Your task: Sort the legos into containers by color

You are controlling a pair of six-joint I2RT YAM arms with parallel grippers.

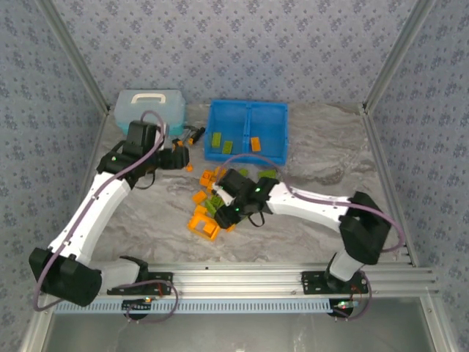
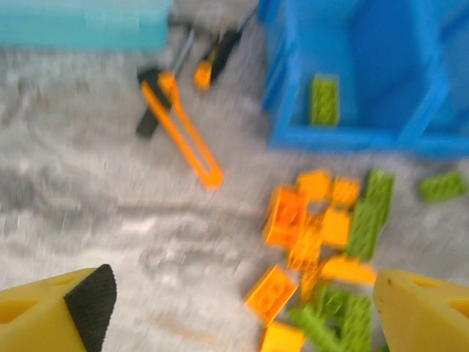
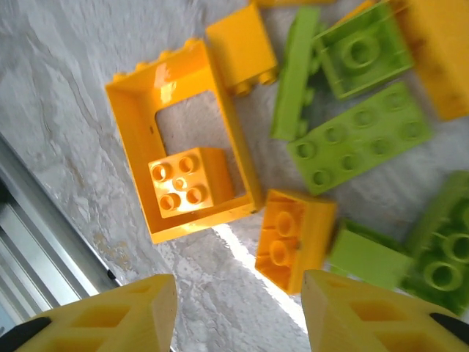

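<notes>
Sorting is judged barely begun: two olive-green plastic studded bricks [image 1: 217,138] lie in the left compartment of the bright blue open-top plastic bin [image 1: 248,155], one orange brick [image 1: 255,143] in the right; the mixed pile [image 1: 211,205] lies unsorted on the table [image 1: 322,147]. The left gripper [image 2: 242,308] is spread wide, the right gripper [image 3: 238,312] narrower; neither holds anything. No writing is legible.

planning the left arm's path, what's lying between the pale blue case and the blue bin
A slim orange-and-black hand tool lies between the pale blue case and the blue bin; the left wrist view shows it.
</notes>
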